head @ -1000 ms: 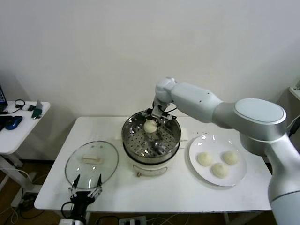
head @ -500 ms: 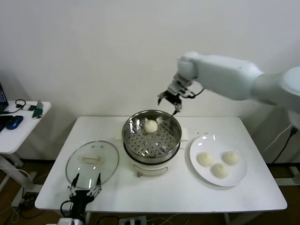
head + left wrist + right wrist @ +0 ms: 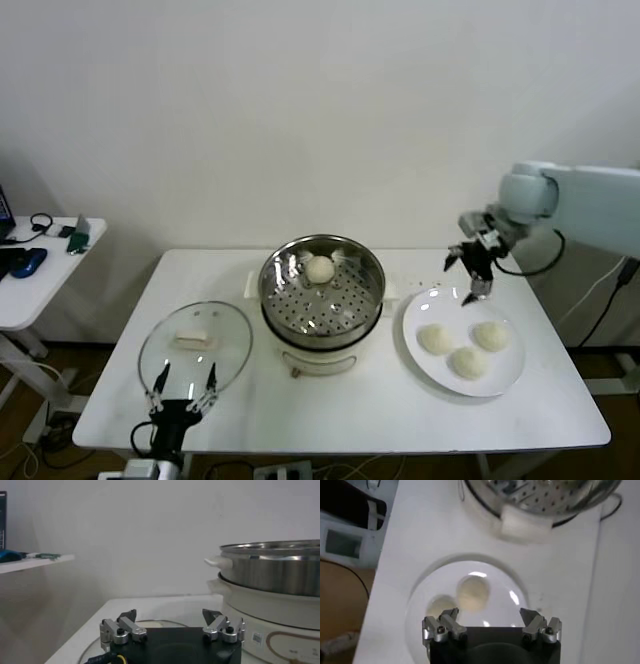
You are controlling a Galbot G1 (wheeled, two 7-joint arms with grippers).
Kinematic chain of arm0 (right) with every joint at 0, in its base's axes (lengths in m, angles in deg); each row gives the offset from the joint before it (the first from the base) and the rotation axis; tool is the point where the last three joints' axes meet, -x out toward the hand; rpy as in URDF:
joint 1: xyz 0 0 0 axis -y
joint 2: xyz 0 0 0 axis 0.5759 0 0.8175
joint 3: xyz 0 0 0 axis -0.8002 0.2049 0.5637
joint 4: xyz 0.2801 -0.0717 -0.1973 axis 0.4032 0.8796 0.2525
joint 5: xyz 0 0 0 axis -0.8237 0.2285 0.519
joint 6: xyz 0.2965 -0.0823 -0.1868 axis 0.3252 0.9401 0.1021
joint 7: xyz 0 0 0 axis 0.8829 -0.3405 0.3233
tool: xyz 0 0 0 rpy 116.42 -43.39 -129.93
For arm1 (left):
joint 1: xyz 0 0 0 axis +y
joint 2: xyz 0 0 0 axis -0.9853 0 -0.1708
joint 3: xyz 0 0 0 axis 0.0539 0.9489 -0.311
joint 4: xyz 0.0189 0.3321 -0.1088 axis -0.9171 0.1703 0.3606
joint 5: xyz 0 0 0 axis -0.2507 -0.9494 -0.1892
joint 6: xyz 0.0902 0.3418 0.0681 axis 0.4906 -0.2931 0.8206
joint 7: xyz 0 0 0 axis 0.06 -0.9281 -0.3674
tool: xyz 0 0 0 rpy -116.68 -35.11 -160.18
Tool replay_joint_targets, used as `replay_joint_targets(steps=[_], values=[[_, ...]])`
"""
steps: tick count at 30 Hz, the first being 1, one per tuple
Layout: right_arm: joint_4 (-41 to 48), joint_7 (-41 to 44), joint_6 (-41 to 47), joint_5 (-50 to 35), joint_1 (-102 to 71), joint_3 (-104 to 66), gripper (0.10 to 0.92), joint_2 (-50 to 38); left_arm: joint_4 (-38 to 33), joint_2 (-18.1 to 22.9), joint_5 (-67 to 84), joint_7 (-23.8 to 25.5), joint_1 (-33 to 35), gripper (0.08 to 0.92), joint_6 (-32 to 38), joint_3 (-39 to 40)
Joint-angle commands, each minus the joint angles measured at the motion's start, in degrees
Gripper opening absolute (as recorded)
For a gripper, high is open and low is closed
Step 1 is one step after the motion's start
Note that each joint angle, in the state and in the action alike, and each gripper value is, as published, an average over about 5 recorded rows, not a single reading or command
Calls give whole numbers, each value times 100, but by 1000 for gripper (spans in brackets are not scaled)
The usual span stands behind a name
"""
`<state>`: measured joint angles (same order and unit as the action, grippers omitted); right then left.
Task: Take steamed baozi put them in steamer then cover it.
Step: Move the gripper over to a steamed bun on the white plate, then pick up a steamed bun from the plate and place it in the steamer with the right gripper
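Observation:
The steamer [image 3: 322, 322] stands mid-table on its cream base, with one baozi [image 3: 320, 268] inside at the far side. Three baozi [image 3: 436, 339] lie on a white plate [image 3: 421, 310] to its right. My right gripper [image 3: 466, 276] is open and empty, hovering above the plate's far edge. In the right wrist view, it [image 3: 490, 614] hangs over the plate [image 3: 495, 575] above two baozi [image 3: 472, 594], with the steamer [image 3: 540, 497] beyond. The glass cover [image 3: 226, 335] lies flat on the table left of the steamer. My left gripper [image 3: 183, 385] waits open at the cover's near edge.
A small white side table [image 3: 45, 285] with gadgets stands off to the left. A wall runs close behind the table. In the left wrist view, the open left gripper [image 3: 170, 617] faces the wall across the cover, with the steamer off to the right.
My right gripper let go of the baozi in the steamer, rose, and swung right to above the plate. The left arm has barely moved.

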<state>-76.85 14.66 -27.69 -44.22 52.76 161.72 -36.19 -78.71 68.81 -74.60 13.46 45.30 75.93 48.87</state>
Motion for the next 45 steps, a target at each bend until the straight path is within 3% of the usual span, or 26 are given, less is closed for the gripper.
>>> replay_joint_targets(steps=[1, 10, 24, 30, 39, 45], values=[[17, -734, 973, 470, -1986, -1279, 823, -615, 17, -3, 5, -3, -16, 823, 3, -1], [962, -1001, 1068, 862, -2959, -2254, 823, 11, 28, 21, 2, -4, 17, 823, 43, -20], [1459, -948, 1066, 756, -3309, -2521, 822, 550, 62, 10, 0, -10, 27, 823, 29, -52], [1466, -820, 1006, 672, -3168, -2493, 741, 579, 41, 9, -4, -11, 17, 823, 15, -62], [1287, -410, 769, 313, -2279, -2034, 701, 398, -1, 28, -5, -15, 29, 823, 21, -55], [928, 202, 474, -233, -167, -834, 696, 349, -45, 27, -7, -16, 40, 823, 22, -39]])
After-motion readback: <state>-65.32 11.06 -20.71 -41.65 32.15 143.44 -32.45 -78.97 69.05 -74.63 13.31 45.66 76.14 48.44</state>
